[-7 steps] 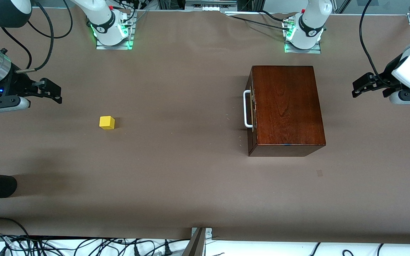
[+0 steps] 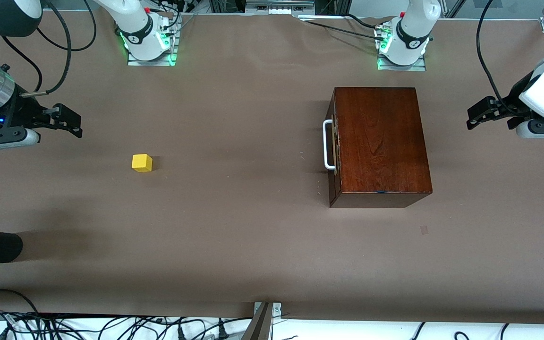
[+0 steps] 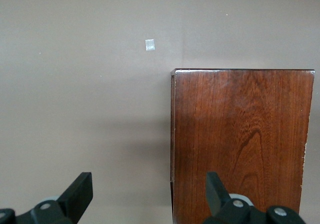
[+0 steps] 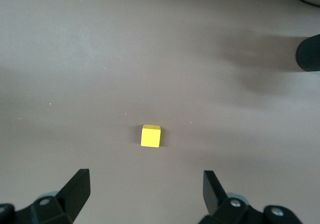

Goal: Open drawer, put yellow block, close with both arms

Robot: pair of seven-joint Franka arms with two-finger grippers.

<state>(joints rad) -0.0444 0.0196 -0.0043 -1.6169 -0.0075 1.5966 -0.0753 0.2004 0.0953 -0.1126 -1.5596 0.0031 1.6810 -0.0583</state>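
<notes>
No legible writing anywhere. Drawer [image 2: 331,144] shut; its handle shows only in front view. Yellow block [image 2: 141,163] sits on worktop [image 2: 234,226]. My left end effector [image 2: 482,113] and right end effector [image 2: 66,122] both spread, holding nothing.

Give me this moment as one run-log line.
drawer: shut, handle untouched | yellow block: on table toward right arm's end | left gripper: open, empty, over table beside box | right gripper: open, empty, above table near block

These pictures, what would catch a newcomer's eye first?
A dark wooden box toward the left arm's end of the table, its drawer shut. A tiny yellow block sits alone toward the right arm's end. The left claw and right claw hang open at the table's ends.
</notes>
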